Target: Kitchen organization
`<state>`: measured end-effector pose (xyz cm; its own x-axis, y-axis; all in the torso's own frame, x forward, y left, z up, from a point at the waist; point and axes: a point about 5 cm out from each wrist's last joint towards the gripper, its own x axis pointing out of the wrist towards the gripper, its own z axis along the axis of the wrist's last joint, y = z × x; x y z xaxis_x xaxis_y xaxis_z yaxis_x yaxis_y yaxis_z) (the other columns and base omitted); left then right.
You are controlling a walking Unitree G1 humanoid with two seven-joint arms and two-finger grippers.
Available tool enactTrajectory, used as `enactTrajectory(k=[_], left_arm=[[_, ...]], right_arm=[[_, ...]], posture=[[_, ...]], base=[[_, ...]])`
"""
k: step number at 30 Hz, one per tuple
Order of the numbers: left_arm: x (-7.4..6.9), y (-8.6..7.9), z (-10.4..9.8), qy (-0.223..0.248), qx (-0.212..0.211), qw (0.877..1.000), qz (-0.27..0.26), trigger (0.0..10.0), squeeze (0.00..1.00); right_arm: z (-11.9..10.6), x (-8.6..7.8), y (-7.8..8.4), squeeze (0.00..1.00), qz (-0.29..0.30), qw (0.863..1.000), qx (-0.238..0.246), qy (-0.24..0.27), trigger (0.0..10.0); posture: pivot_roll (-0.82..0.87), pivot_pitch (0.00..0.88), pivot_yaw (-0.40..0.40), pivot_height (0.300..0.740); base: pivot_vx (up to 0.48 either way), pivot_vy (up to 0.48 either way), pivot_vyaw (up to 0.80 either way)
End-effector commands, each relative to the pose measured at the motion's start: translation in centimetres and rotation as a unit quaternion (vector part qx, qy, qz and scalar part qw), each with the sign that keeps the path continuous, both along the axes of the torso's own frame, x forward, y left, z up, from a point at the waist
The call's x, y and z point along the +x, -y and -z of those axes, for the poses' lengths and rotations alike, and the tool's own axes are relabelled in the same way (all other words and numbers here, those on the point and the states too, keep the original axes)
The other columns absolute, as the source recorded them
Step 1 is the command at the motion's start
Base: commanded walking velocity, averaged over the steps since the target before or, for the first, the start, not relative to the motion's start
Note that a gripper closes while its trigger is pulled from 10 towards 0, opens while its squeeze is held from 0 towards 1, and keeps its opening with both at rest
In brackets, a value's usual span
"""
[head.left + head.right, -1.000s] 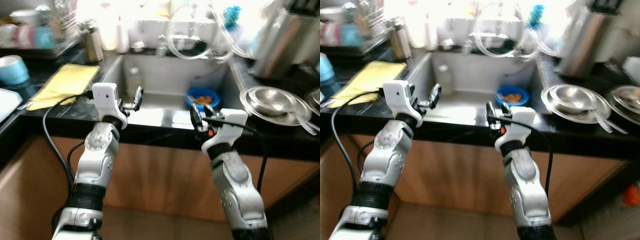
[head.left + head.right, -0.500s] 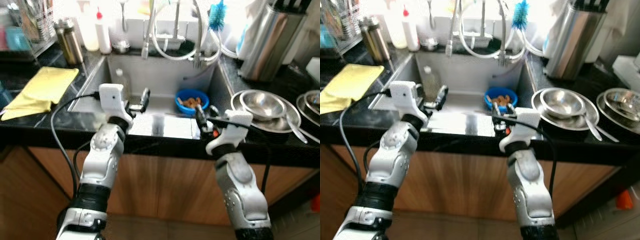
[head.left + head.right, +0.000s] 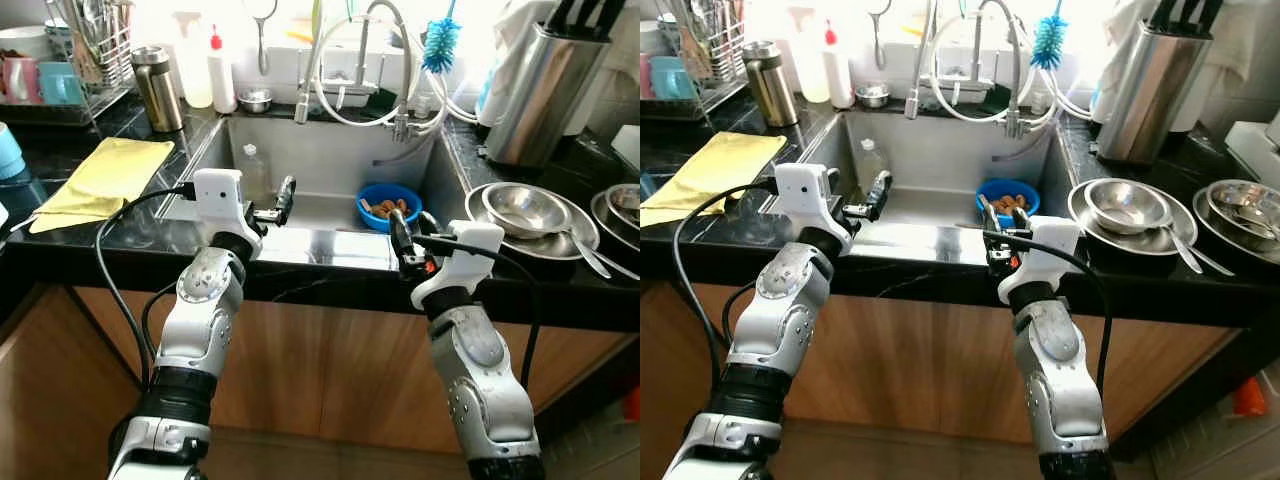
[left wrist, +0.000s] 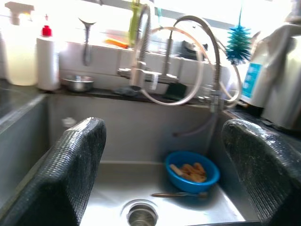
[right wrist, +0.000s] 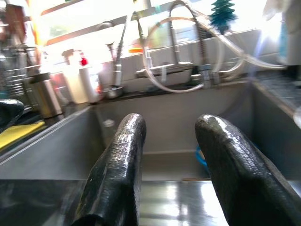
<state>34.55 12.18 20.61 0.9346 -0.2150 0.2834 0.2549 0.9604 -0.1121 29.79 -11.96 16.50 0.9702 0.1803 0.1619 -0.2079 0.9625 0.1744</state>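
Both arms raised forward, elbows bent; left gripper (image 3: 285, 193) spread wide, right gripper (image 3: 400, 236) parted narrowly.

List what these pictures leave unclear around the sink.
- Food in the blue bowl: too small in the eye views, blurred in the left wrist view.
- Sink floor near the front edge: hidden by the counter lip and the right claw.
- Far-right bowls: cut off by the picture's edge.

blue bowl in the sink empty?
No, the blue bowl in the sink holds brownish food pieces, plain in the left wrist view.
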Motion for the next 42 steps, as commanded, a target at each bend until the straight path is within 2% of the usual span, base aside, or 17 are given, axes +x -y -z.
enactTrajectory(k=[1, 13, 21, 42], left_arm=[[0.09, 0.20, 0.09, -0.002, 0.007, 1.000, 0.002, 10.0, 0.00], [0.11, 0.39, -0.01, -0.003, 0.011, 1.000, 0.005, 10.0, 0.00], [0.07, 0.48, -0.13, 0.000, 0.017, 1.000, 0.007, 10.0, 0.00], [-0.04, 0.63, -0.38, 0.009, 0.024, 1.000, 0.011, 10.0, 0.00]], right_arm=[[0.01, 0.05, 0.22, 0.00, 0.007, 1.000, 0.002, 0.001, 10.0], [0.07, 0.15, 0.21, 0.00, 0.009, 1.000, 0.005, -0.002, 10.0], [-0.06, 0.17, -0.06, 0.00, 0.007, 1.000, 0.006, 0.003, 10.0], [0.04, 0.23, -0.02, 0.00, 0.011, 1.000, 0.005, 0.004, 10.0]], posture=[[-0.03, 0.037, -0.032, 0.740], [-0.03, 0.033, -0.029, 0.740], [-0.03, 0.021, -0.025, 0.740], [-0.03, 0.022, -0.023, 0.740]], base=[[0.000, 0.000, 0.00], [0.000, 0.371, 0.00], [0.000, 0.462, -0.55], [0.000, 0.000, 0.00]])
